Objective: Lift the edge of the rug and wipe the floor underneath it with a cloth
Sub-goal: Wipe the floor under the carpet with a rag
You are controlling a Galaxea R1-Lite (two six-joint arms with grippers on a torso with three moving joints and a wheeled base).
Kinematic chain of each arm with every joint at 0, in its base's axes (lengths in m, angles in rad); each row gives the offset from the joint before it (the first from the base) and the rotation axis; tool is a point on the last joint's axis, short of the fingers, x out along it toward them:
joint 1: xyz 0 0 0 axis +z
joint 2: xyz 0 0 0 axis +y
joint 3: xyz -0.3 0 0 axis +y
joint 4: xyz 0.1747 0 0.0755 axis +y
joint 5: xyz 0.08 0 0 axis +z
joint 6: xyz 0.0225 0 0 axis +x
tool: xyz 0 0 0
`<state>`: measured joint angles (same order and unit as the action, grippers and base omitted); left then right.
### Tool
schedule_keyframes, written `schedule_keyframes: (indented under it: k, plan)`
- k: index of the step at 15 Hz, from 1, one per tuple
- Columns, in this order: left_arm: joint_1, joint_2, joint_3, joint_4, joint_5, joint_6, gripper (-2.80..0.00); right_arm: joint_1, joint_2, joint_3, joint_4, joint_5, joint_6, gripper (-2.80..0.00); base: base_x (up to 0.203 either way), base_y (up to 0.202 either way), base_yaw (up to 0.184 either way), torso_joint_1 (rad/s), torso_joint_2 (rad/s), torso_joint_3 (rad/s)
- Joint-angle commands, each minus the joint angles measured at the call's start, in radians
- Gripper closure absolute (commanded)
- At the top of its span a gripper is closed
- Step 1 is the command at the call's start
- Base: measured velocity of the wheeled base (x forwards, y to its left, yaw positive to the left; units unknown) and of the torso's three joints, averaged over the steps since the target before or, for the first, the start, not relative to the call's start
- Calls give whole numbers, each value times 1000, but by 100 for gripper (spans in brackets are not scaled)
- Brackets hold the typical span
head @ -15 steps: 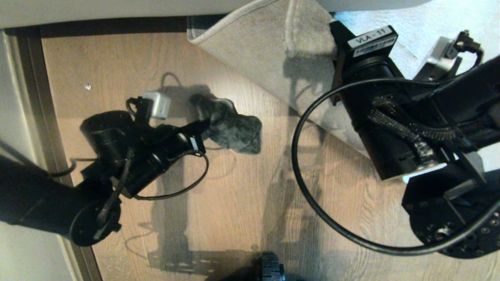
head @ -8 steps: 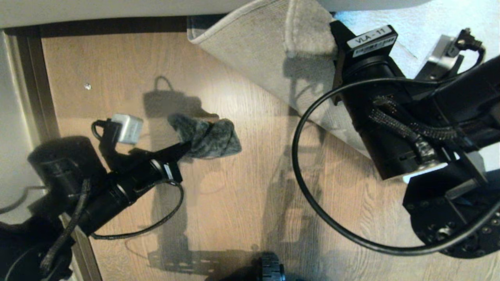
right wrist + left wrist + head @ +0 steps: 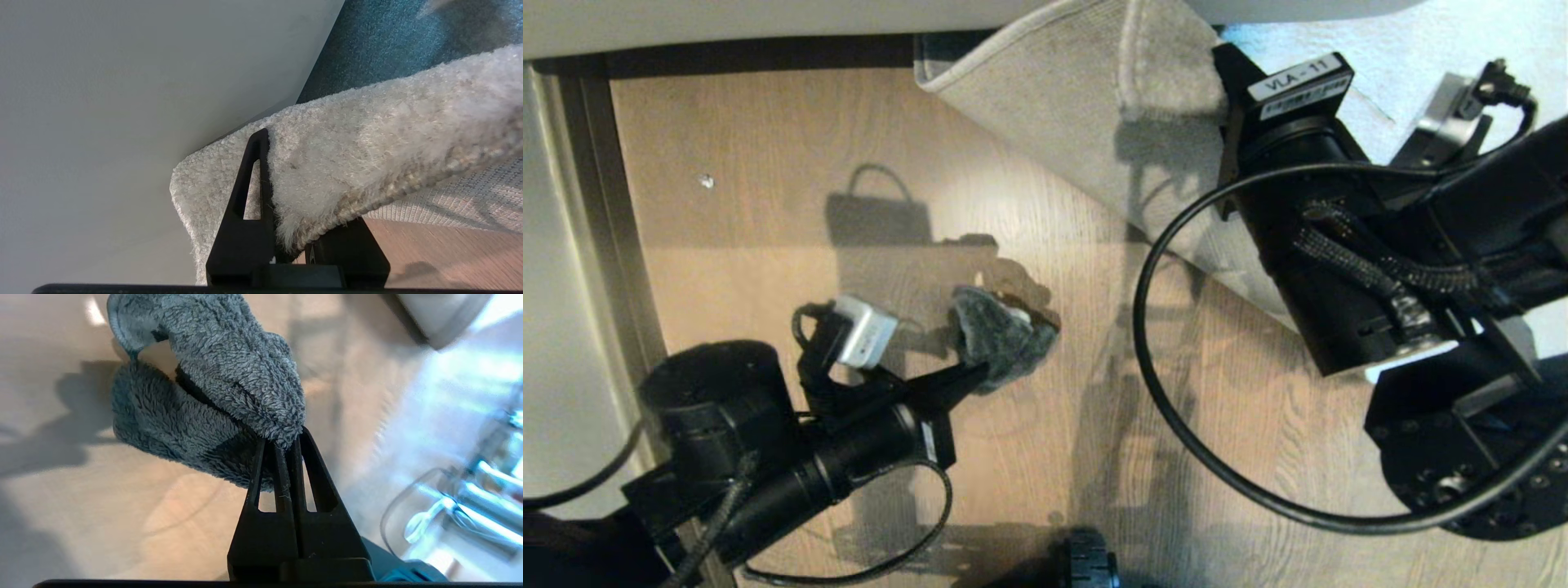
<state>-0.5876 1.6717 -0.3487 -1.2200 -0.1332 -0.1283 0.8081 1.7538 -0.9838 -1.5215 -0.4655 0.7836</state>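
Home: rug (image 3: 1062, 106), wood floor (image 3: 768, 131)

Bare floor (image 3: 768, 147) lies open from nine to twelve o'clock of the cloth (image 3: 1001, 339), as far as the dark threshold strip (image 3: 600, 245) and wall (image 3: 727, 20). At one to three o'clock the raised rug edge (image 3: 1054, 106), held up by the right gripper (image 3: 286, 192), and the looping black cable (image 3: 1168, 408) bar the way. A wheel (image 3: 1086, 559) stands at six o'clock.
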Motion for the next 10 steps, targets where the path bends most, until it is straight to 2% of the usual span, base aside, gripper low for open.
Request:
schedule_keyframes:
  k: [1,6,10]
  plan:
    - [-47,94,-54,-9,-1,-1,0,0,2,2,-45,-2,5,0,0,0,0,0,0,0]
    - [-124,303,-359,-13,2,-2,0,0,7,2,-45,-4,5,0,0,0,0,0,0,0]
    - [-114,409,-569,-15,11,-2,0,0,7,2,-45,-4,5,0,0,0,0,0,0,0]
